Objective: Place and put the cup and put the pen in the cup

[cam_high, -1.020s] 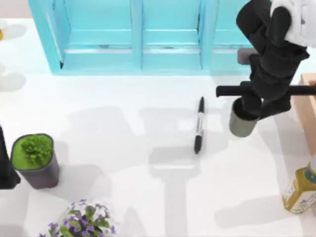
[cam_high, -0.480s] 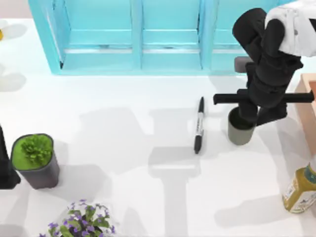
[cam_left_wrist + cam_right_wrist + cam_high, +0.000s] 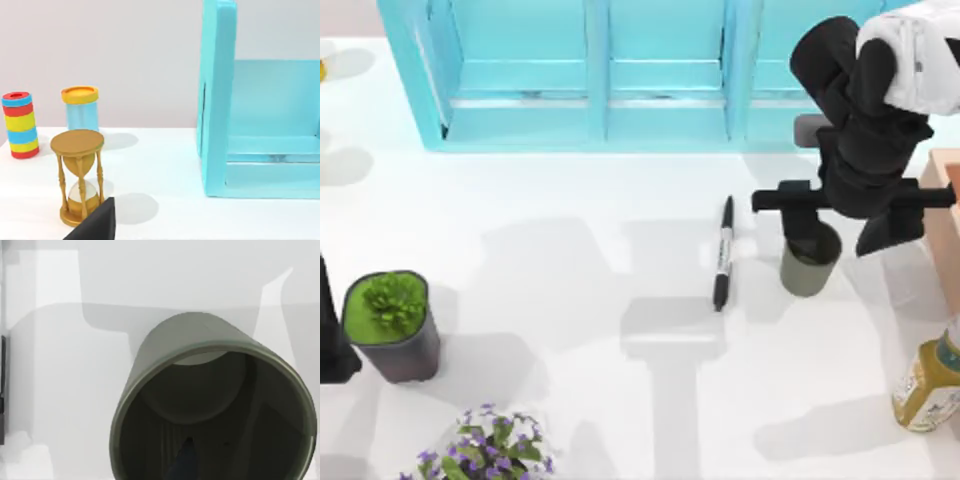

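The olive-grey cup [image 3: 807, 270] stands upright on the white table, right of centre. The black pen [image 3: 723, 254] with a pale label band lies flat just to its left, a small gap apart. My right gripper [image 3: 847, 234] hovers over the cup and is open: one finger hangs over the cup's mouth, the other is spread out to the cup's right. In the right wrist view the cup [image 3: 210, 400] is seen from close above with its dark inside, and a dark fingertip [image 3: 185, 462] is down in it. My left arm [image 3: 332, 340] stays parked at the left edge.
A turquoise shelf unit [image 3: 590, 75] runs along the back. A dark pot with a green plant [image 3: 390, 325] and purple flowers [image 3: 490, 450] sit front left. A yellow bottle [image 3: 928, 385] and a wooden box [image 3: 945, 215] are at the right edge. A gold hourglass [image 3: 79, 177] stands near the left arm.
The right gripper brought the cup down from its tilted carry and set it upright on the table. Its fingers then spread apart and let go of the cup.
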`<state>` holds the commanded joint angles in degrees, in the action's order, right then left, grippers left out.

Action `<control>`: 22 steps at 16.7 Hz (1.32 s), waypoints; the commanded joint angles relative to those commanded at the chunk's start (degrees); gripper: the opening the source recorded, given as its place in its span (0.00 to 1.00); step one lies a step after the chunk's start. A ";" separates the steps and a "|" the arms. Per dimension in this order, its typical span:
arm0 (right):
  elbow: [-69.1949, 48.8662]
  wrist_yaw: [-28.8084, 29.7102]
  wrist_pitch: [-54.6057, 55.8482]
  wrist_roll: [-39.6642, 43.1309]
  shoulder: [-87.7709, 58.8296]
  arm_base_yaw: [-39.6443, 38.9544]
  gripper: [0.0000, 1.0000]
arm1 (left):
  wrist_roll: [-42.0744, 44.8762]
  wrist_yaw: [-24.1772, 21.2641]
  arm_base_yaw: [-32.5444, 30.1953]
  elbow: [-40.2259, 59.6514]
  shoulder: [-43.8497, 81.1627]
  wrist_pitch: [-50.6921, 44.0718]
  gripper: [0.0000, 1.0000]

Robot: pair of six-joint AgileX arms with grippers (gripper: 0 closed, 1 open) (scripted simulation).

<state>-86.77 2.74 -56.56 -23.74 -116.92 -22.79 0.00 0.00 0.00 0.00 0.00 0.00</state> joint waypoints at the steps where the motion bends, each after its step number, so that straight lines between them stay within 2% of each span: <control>1: 0.00 0.00 0.00 0.00 0.00 0.00 0.90 | 0.00 0.00 0.00 0.00 0.00 0.00 1.00; 2: 0.00 0.00 0.00 0.00 0.00 0.00 0.98 | 0.00 0.00 0.00 0.00 0.00 0.00 1.00; 3: 0.00 0.00 0.00 0.00 0.00 0.00 1.00 | 0.00 0.00 0.00 0.00 0.00 0.00 1.00; 14: -2.22 -0.01 -2.19 -0.04 -0.32 0.12 1.00 | 0.00 0.00 0.00 0.00 0.00 0.00 1.00; 22: -28.60 0.06 -27.92 0.12 -1.05 0.25 1.00 | 0.00 0.00 0.00 0.00 0.00 0.00 1.00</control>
<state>-115.37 2.80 -84.48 -23.61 -117.97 -22.53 0.00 0.00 0.00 0.00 0.00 0.00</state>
